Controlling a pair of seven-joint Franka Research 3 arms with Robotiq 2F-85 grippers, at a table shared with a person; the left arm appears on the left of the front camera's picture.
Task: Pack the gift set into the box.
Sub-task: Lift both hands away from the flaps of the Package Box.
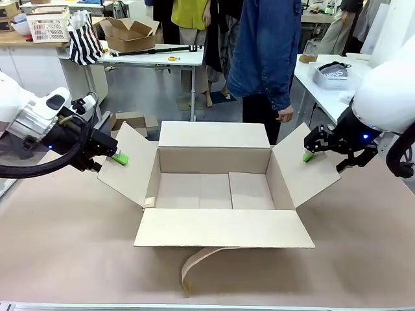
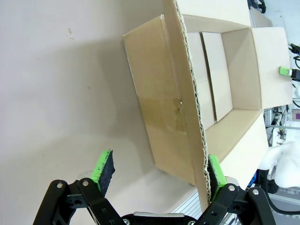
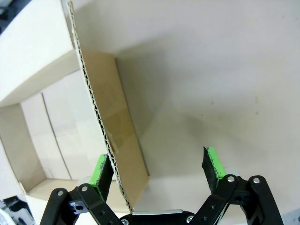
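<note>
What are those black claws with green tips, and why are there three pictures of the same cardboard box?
The claws are the hands of two white robot arms. One picture looks across the table from between the arms. There the left gripper and the right gripper each reach to a side flap of the big, shallow brown cardboard box.

The other two pictures come from small cameras on the robot's wrists, looking along the fingers. In each, the wavy edge of a flap stands between two open green pads, lying against one of them. Nothing is squeezed yet.

The box lies open and empty on the pale table, with a strip of brown paper tape curling out in front. A person in a blue denim jacket stands behind.
</note>
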